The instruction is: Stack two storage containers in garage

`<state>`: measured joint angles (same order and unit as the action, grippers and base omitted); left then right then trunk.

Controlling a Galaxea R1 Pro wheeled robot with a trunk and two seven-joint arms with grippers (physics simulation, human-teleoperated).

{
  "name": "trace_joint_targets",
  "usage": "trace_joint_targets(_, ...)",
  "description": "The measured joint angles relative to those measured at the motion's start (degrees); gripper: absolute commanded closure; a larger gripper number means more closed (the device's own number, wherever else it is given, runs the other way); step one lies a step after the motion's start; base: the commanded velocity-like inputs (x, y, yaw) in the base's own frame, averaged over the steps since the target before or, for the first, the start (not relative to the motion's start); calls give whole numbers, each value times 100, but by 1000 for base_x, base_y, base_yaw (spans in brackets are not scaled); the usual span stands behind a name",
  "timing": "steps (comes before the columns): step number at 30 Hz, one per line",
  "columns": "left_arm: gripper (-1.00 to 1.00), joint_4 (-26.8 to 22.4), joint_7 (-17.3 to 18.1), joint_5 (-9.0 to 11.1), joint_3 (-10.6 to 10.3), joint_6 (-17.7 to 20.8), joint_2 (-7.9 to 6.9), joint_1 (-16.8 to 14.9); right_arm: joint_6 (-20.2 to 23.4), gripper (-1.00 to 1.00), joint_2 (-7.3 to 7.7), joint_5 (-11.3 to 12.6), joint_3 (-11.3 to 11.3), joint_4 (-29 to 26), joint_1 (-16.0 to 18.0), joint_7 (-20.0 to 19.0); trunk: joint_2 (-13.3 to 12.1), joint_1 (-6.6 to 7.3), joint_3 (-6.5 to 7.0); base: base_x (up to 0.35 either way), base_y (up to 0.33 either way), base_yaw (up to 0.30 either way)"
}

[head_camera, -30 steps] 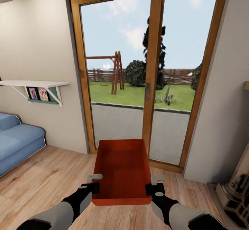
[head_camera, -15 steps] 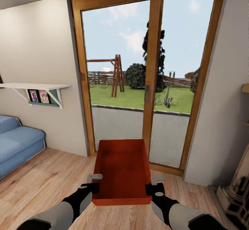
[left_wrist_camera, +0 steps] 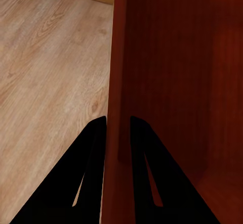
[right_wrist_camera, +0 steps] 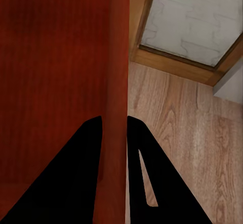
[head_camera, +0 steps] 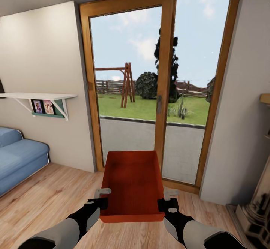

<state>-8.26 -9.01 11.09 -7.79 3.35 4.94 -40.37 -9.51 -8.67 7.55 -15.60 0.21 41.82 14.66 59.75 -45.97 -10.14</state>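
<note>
Storage container (head_camera: 132, 183) pinched at both walls (left tool (head_camera: 100, 198), right tool (head_camera: 167, 199))

Right hand (right_wrist_camera: 114, 125) is pinching one side wall of the red-orange storage container (right_wrist_camera: 55, 57), one dark finger (right_wrist_camera: 83, 173) sitting inside the bin and the other on the outside, both pressing against the wall. Beyond the bin's outer face, light wood plank floor (right_wrist_camera: 172, 133) is showing, running up to a wooden door frame (right_wrist_camera: 174, 64) with a pale paved surface (right_wrist_camera: 195, 16) behind the glass.
</note>
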Motion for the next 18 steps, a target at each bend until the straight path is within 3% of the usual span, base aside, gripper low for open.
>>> trace_joint_targets(18,100,2,1,3,-1,0,0,2,1,100,0,7,-7,3,-1,1,0,0,126,0,0,0)
